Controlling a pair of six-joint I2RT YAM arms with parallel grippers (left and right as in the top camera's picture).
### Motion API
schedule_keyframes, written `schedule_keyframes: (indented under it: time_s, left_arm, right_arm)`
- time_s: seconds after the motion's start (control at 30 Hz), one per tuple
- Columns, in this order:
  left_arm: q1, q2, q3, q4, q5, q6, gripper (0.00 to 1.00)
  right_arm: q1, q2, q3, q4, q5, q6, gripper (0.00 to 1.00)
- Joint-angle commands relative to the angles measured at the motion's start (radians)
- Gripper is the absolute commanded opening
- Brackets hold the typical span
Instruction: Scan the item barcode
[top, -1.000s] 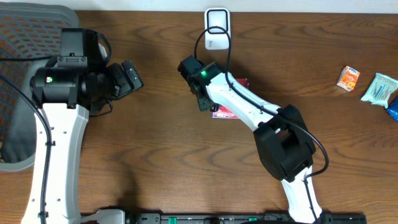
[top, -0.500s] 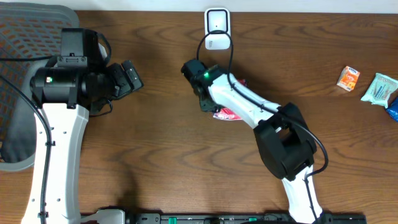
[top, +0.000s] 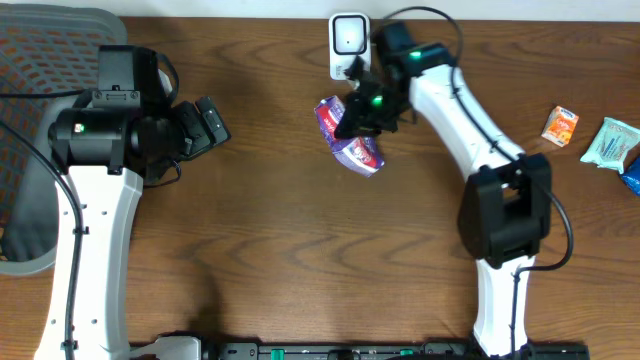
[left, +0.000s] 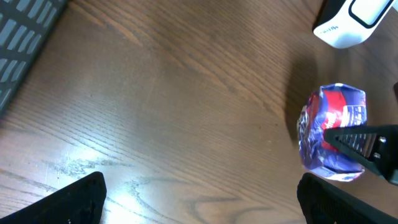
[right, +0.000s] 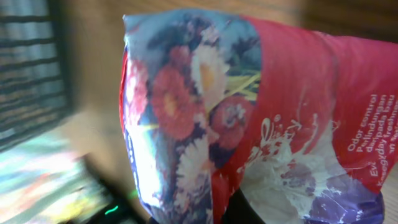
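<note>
The item is a soft purple and red flowered packet (top: 350, 138), held up off the table just below and left of the white barcode scanner (top: 347, 45). My right gripper (top: 364, 112) is shut on the packet's right side. In the right wrist view the packet (right: 267, 106) fills the frame, and one dark finger (right: 249, 208) shows under it. From the left wrist camera the packet (left: 329, 134) hangs at the right below the scanner (left: 351, 22). No barcode is visible. My left gripper (top: 207, 124) stands open over bare table at the left, far from the packet, its fingertips (left: 74, 199) wide apart.
A small orange box (top: 561, 125), a teal packet (top: 610, 142) and a blue item (top: 632, 176) lie at the far right. A grey plastic basket sits at the table's left. The right arm's own black cable (top: 420, 15) loops over it.
The right gripper closed on the packet lying mid-table, lifted it and swung it up and back toward the scanner. The left arm has not moved.
</note>
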Motion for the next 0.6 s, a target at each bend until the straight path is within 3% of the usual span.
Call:
schedule_keyframes:
  time_s: [0.0,0.1,0.2,0.33,0.5,0.57]
  left_arm:
    - [0.004,-0.002,0.007,-0.003,-0.006,0.01,0.98]
    - [0.004,-0.002,0.007,-0.003,-0.006,0.01,0.98]
    - [0.004,-0.002,0.007,-0.003,-0.006,0.01,0.98]
    - [0.004,-0.002,0.006,-0.003,-0.006,0.01,0.98]
    - [0.004,-0.002,0.006,-0.003,-0.006,0.01,0.98]
    - [0.004,-0.002,0.006,-0.003,-0.006,0.01,0.98]
  right_arm:
    - [-0.049,-0.006,-0.127,0.053,-0.505,-0.115,0.01]
    - [-0.09,-0.006,-0.27,0.167,-0.724,-0.116,0.01]
    - [-0.141,-0.006,-0.377,0.25,-0.749,-0.091,0.01]
    - [-0.227,-0.006,-0.408,0.256,-0.467,-0.018,0.17]
    - [-0.326,-0.027,-0.364,0.198,-0.008,0.057,0.51]
    - [-0.349,-0.04,-0.335,0.152,0.074,0.057,0.56]
